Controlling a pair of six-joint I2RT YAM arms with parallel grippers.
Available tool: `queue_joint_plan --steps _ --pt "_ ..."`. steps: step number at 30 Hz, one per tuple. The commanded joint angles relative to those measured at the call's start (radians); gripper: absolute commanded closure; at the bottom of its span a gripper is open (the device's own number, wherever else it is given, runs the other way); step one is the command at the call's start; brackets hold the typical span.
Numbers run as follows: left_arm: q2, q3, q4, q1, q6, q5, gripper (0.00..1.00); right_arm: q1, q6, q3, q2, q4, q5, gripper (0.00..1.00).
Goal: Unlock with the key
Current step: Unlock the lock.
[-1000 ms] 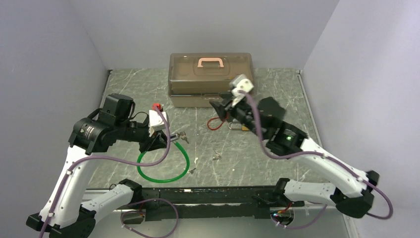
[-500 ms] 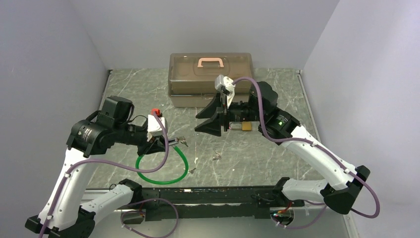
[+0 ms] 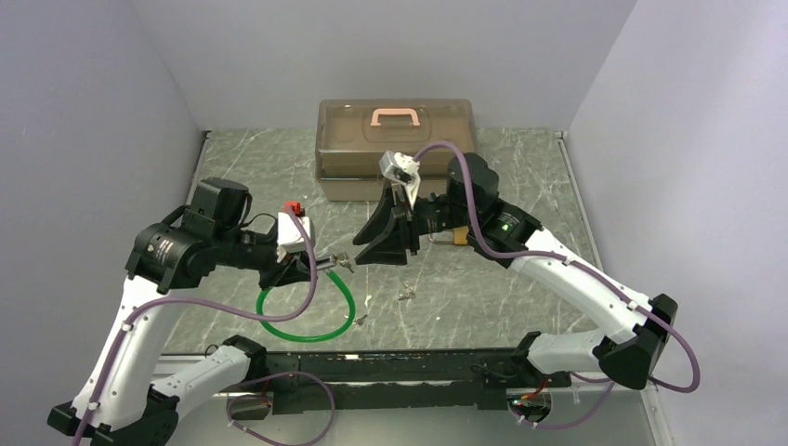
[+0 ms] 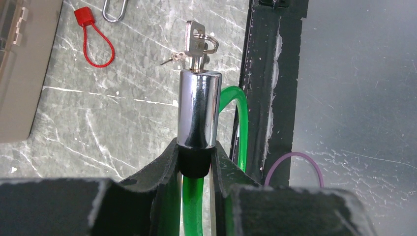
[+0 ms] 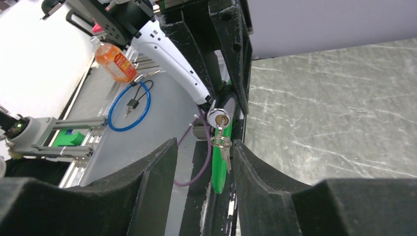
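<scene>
**Op:** Now, which step do you log here?

**Obs:** Reaching for the key, by my reading. Your left gripper [image 4: 195,153] is clamped on the base of the chrome lock barrel [image 4: 198,105] and holds it off the table. The green cable [image 4: 235,118] trails behind the barrel.

**Op:** Where is the key?

**Obs:** The key [image 4: 194,38] is seated in the barrel's end face, blade in the slot and bow sticking out. A split ring [image 4: 210,44] hangs through the bow.

**Op:** And the right side?

**Obs:** Your right gripper [image 5: 204,150] stands spread with nothing in it. It faces the barrel's end face from a little way off, and the key lines up with the gap between its fingers. Nothing touches the key. Whether the barrel is locked cannot be told.

**Op:** What does the next move call for?

**Obs:** Judgement only:
- Bring the right gripper in along the barrel's axis.
- Pinch the flat faces of the bow, not the ring.
- Twist about that axis while your left grip holds the barrel firm.

An edge-on pinch would likely slip.
</scene>
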Motion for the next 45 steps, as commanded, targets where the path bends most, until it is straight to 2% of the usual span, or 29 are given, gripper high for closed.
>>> queue_joint_plan --steps 1,10,16,22,29,32,38,41,45 --pt "0.008 0.05 0.054 -0.003 -0.02 0.057 1.0 0.021 0.005 0.032 0.011 0.064 -0.023 0.53" --pt "0.013 0.05 0.058 -0.003 -0.026 0.056 1.0 0.061 -0.04 0.061 0.042 0.026 0.01 0.66" --pt "0.014 0.051 0.058 0.0 -0.03 0.059 1.0 0.074 -0.055 0.068 0.049 0.021 0.049 0.87" --pt "0.013 0.056 0.059 0.005 -0.033 0.065 1.0 0.076 -0.06 0.069 0.049 0.017 0.071 1.0" --pt "0.013 0.058 0.057 0.009 -0.033 0.074 1.0 0.075 -0.09 0.08 0.033 -0.014 0.112 1.0" --pt "0.012 0.056 0.054 0.009 -0.033 0.074 1.0 0.069 -0.117 0.094 0.014 -0.047 0.134 0.83" --pt "0.01 0.057 0.055 0.011 -0.035 0.079 1.0 0.059 -0.117 0.1 0.002 -0.052 0.152 0.69" --pt "0.007 0.056 0.056 0.012 -0.035 0.08 1.0 0.057 -0.102 0.1 0.012 -0.036 0.13 0.68" --pt "0.004 0.056 0.055 0.015 -0.036 0.084 1.0 0.057 -0.087 0.099 0.027 -0.015 0.095 0.71"
